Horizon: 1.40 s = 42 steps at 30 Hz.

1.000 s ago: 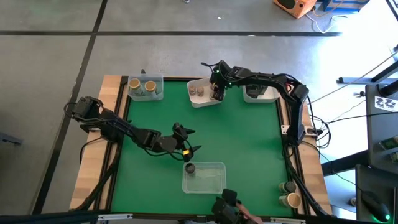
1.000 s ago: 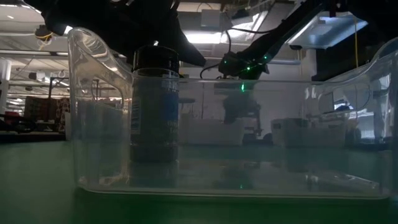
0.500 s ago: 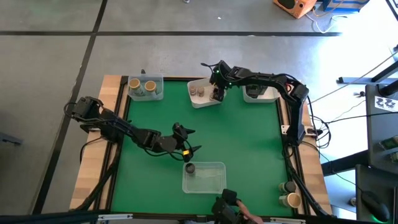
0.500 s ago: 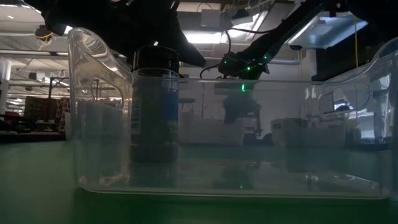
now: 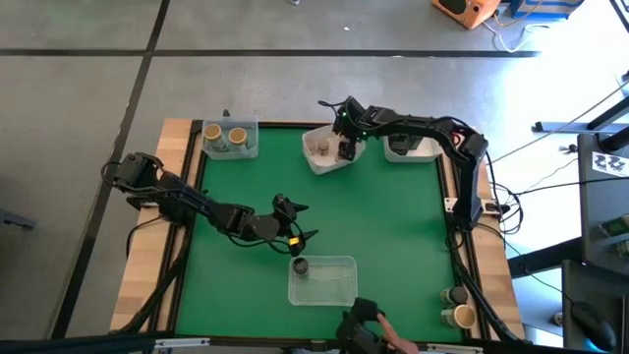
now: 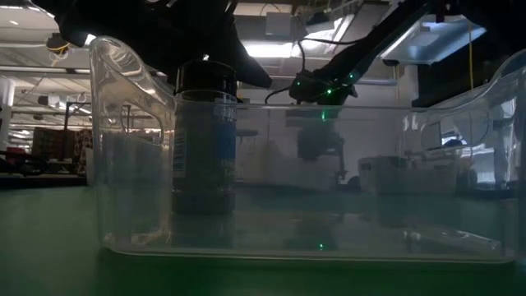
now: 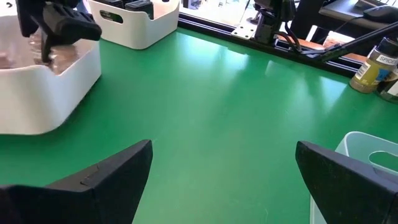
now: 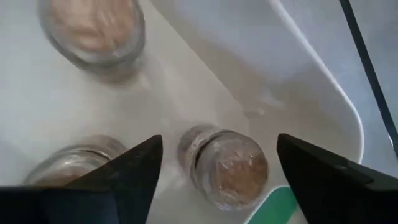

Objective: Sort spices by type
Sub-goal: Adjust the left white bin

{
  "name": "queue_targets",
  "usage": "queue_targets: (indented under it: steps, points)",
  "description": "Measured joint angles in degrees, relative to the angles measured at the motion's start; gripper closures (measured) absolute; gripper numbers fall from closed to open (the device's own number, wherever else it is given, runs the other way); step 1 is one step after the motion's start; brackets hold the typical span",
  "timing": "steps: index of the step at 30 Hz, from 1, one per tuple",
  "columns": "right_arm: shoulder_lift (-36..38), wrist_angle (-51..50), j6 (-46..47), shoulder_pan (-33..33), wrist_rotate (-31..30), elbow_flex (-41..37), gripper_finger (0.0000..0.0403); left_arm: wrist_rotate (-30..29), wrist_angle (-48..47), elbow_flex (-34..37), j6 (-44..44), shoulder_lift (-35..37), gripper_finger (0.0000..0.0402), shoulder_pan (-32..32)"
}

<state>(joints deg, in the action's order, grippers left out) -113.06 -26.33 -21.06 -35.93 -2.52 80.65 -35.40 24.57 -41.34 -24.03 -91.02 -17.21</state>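
Observation:
The spices are small round jars. Three with pale pink tops are in a white tray (image 5: 316,160) at the far edge. One jar (image 8: 227,168) rests on the tray floor between the fingers of my right gripper (image 8: 219,143), which is open and apart from it. The other two (image 8: 93,31) (image 8: 74,163) stand beside it. My right gripper (image 5: 345,149) hangs over this tray, pointing down. My left gripper (image 5: 300,222) (image 7: 224,152) is open above the green mat, with nothing in it. It is just beyond a clear tray (image 5: 329,280) holding a dark-capped jar (image 6: 204,140).
A clear tray (image 5: 244,146) with two tan-topped jars (image 5: 224,136) stands at the far left. A second white tray (image 5: 411,149) stands at the far right. Two more jars (image 5: 457,307) stand at the near right corner. A person's hand (image 5: 385,339) shows at the near edge.
The white tray under my right gripper has turned a little on the mat and now stands askew to the table's far edge. My left arm has kept still.

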Motion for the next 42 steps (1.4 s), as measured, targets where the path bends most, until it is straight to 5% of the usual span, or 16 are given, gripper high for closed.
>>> queue_targets:
  steps: [17, 31, 37, 42]
  points:
    - [13.7, -3.1, -0.8, 5.9, -3.1, 0.1, 0.0079, 0.0, 0.0, 0.0, 0.0, 0.0, 0.0023, 0.0]
    - [24.6, -18.4, 1.2, 18.2, -4.9, 0.2, 0.0079, -1.3, -0.7, 0.0, -0.8, 0.0, 0.0023, 0.3]
    - [24.9, -25.1, 5.3, 24.4, -4.8, -0.9, 0.0079, -4.3, -0.9, 0.0, 0.5, -2.9, 0.0023, 6.7]
    - [25.5, -25.2, 9.8, 29.2, -9.1, -6.6, 0.0079, 2.5, -0.8, -2.2, 3.7, -5.7, 0.0023, 15.6]
